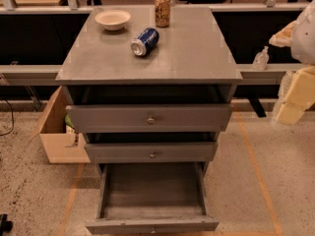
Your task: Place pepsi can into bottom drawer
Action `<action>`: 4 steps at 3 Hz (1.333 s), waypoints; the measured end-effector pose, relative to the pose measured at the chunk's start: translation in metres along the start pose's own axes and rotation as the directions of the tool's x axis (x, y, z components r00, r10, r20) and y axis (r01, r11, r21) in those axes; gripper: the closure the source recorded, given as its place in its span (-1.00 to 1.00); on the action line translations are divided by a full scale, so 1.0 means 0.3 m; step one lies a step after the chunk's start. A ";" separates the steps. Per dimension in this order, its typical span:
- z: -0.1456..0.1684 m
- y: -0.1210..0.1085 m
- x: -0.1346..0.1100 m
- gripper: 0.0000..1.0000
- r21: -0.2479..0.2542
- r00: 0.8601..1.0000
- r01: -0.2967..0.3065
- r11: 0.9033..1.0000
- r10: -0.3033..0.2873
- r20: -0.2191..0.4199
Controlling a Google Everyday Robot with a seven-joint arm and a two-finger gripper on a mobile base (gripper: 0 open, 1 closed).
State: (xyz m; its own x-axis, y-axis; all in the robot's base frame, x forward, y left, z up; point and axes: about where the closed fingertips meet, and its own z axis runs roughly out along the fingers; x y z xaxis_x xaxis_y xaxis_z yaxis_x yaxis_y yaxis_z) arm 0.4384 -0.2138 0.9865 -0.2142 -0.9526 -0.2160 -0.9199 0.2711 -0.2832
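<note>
Right now pepsi can [144, 42] lies sideways mid-bench [197, 58], well left of claw [294, 100], which sits beyond the right edge, wide open. Bowl [112, 19] near back-left corner, gold can [162, 10] upright at back edge. Bottom drawer [152, 225] pulled open.

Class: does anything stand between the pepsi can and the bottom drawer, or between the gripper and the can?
Nothing visible does. The pepsi can lies on its side on the cabinet top; the bottom drawer is pulled out, its inside bare. The gripper hangs right of the cabinet.
</note>
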 end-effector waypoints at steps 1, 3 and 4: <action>0.000 0.000 0.000 -1.00 0.000 1.000 0.000 1.000 0.000 0.000; -0.033 -0.190 -0.318 -1.00 0.151 0.910 0.410 0.899 -0.415 -0.002; 0.002 -0.326 -0.532 -1.00 0.174 0.755 0.652 0.738 -0.654 -0.052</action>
State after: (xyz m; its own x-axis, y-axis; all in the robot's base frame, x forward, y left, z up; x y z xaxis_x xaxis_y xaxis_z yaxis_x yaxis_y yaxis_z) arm 0.5628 -0.0881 1.0480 0.4230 -0.9034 0.0703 -0.7617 -0.3966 -0.5124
